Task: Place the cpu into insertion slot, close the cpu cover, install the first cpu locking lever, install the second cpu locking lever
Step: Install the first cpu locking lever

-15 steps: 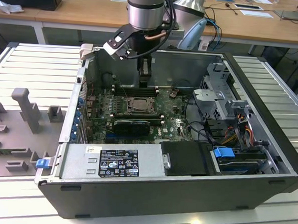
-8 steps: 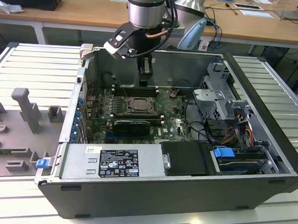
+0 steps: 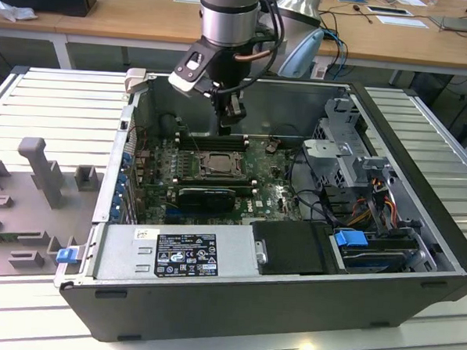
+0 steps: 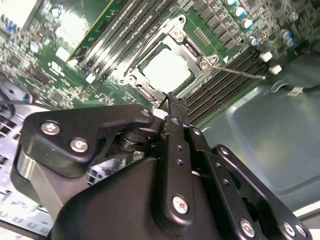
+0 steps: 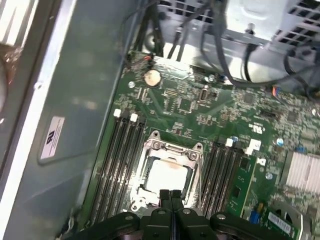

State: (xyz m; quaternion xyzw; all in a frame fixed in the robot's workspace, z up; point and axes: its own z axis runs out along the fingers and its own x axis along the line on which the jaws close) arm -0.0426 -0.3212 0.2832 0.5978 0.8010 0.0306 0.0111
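Hovering above the green motherboard (image 5: 190, 107), I am holding my gripper (image 5: 170, 194) pinched closed on nothing — the cpu (image 5: 167, 175) is lying just beneath, under the flat cpu cover (image 5: 172, 149).

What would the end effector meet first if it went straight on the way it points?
Most likely the near rim of the cpu cover, which lies flat around the cpu. The shut end effector lines up with that rim in both wrist views, though depth is unclear.

surface: slatted metal table (image 3: 57, 95) | behind: wooden desks (image 3: 132, 17) | on desks: papers (image 3: 402, 21), cables (image 3: 340, 47)
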